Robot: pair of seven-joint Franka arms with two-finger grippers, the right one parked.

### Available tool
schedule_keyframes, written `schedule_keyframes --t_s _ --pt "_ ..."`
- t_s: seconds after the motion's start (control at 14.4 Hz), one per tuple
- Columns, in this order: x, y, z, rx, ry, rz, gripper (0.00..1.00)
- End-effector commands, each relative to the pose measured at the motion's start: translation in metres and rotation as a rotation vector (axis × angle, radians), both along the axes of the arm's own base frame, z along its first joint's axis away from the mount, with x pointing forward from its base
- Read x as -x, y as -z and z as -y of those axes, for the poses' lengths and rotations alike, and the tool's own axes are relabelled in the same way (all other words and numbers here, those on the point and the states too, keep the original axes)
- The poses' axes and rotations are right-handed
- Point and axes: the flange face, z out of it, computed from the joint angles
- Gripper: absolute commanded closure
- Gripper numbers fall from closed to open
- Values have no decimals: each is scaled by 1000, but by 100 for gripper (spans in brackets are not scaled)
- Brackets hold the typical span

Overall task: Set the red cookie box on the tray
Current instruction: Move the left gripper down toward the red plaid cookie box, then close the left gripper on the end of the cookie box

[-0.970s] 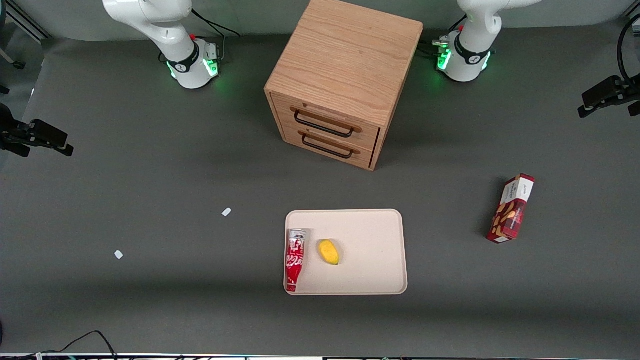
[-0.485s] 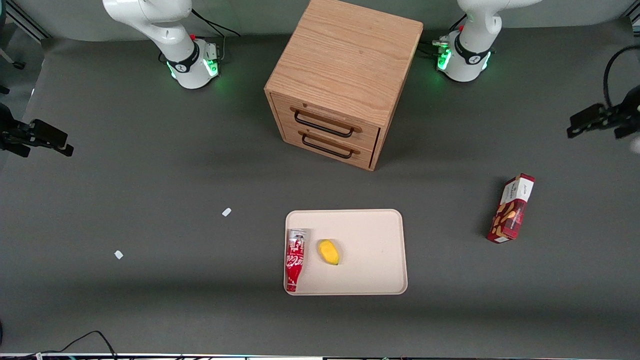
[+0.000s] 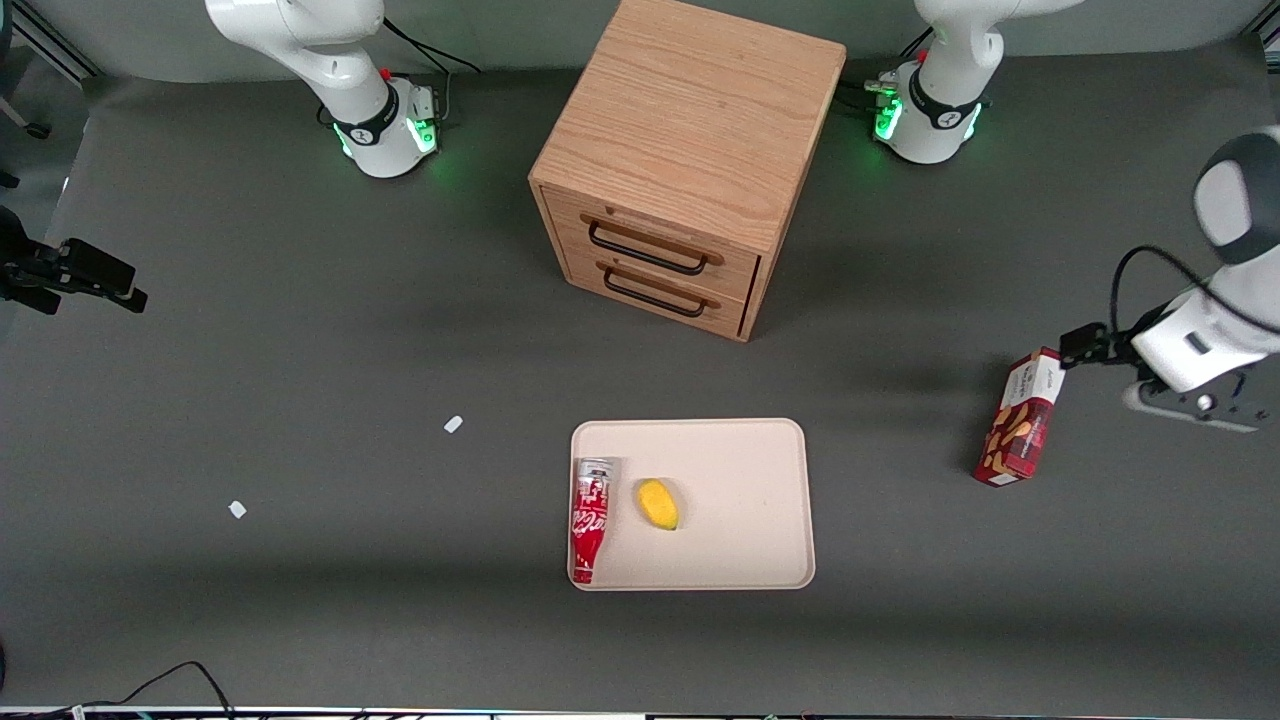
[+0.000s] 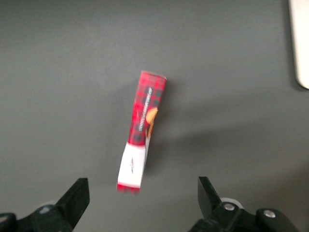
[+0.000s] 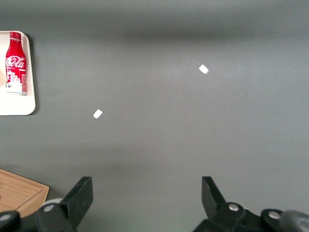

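The red cookie box (image 3: pixel 1022 418) lies on the grey table toward the working arm's end, apart from the tray; its white end panel points away from the front camera. It also shows in the left wrist view (image 4: pixel 142 130). The cream-beige tray (image 3: pixel 745 480) sits in front of the drawer cabinet, nearer the front camera; its rim shows in the left wrist view (image 4: pixel 301 43). My left gripper (image 3: pixel 1082 347) hovers well above the box's white end. It is open and empty (image 4: pixel 142 193), with the box's white end below the spread fingers.
A wooden two-drawer cabinet (image 3: pixel 680 170) stands at the middle of the table. A red-and-white soda bottle (image 3: pixel 590 520) and a yellow fruit (image 3: pixel 658 503) lie on the tray. Two white scraps (image 3: pixel 453 424) (image 3: pixel 237 509) lie toward the parked arm's end.
My left arm has swung in from the table's edge toward the front camera and now hangs over the cookie box's white end. The box, tray and other things have not moved.
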Motion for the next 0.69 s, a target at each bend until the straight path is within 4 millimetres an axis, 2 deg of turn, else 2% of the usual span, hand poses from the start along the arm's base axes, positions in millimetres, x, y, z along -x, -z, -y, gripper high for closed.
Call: schedule_keyframes --t_s 0.0,0.14,0.35,0.49,0.62 --pt "4 58 4 -14 37 26 0" --pt "7 101 8 -9 46 41 0" --pt "10 153 11 -25 93 73 0" --pt "9 172 14 -34 116 79 0" --pt "10 180 17 -32 123 67 2"
